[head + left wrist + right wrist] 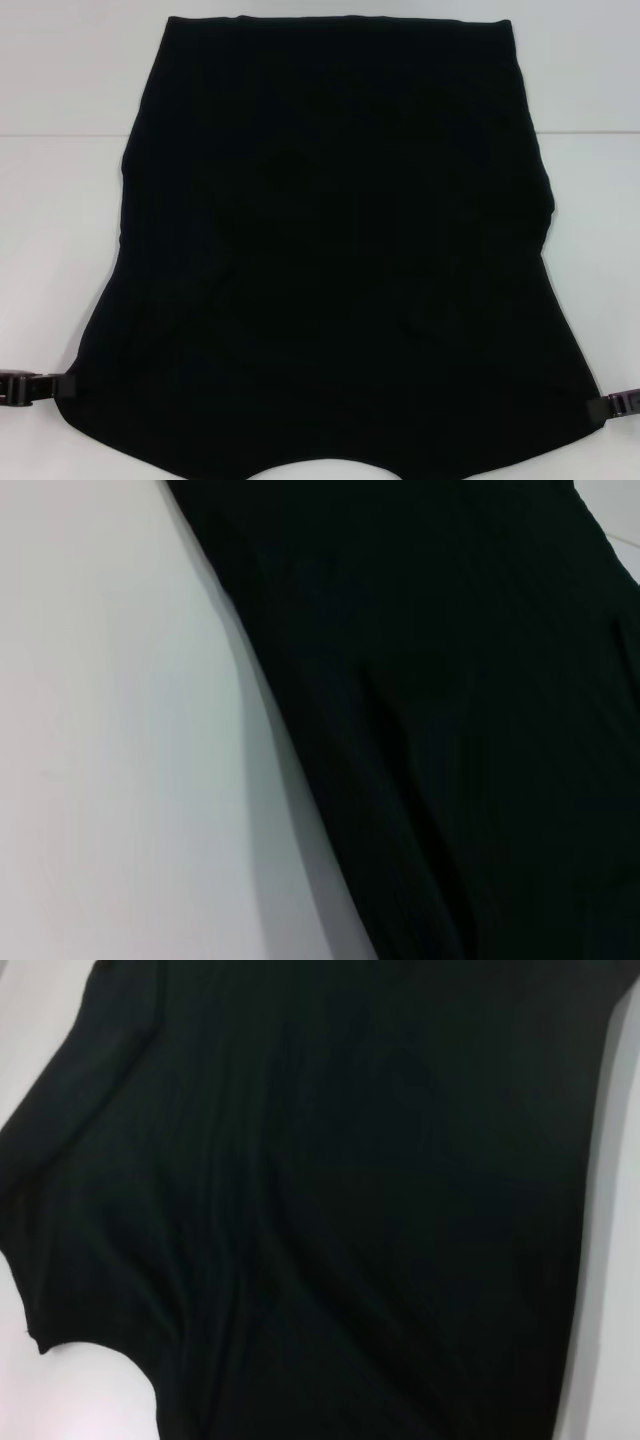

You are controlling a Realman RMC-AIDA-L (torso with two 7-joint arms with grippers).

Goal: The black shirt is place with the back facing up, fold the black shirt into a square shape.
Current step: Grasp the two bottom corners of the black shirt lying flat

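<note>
The black shirt (pixel 335 250) was spread plain side up over most of the white table (pixel 60 230), w/ its far edge straight and the near edge curving up in the middle. Left gripper (pixel 62 386) sat at the near left corner of the fabric and right gripper (pixel 597 407) at the near right corner, both touching the edge, and the left claw was pinching the cloth, but tbh couldn't tell if the right one was pinching it or just resting beside it.
</note>
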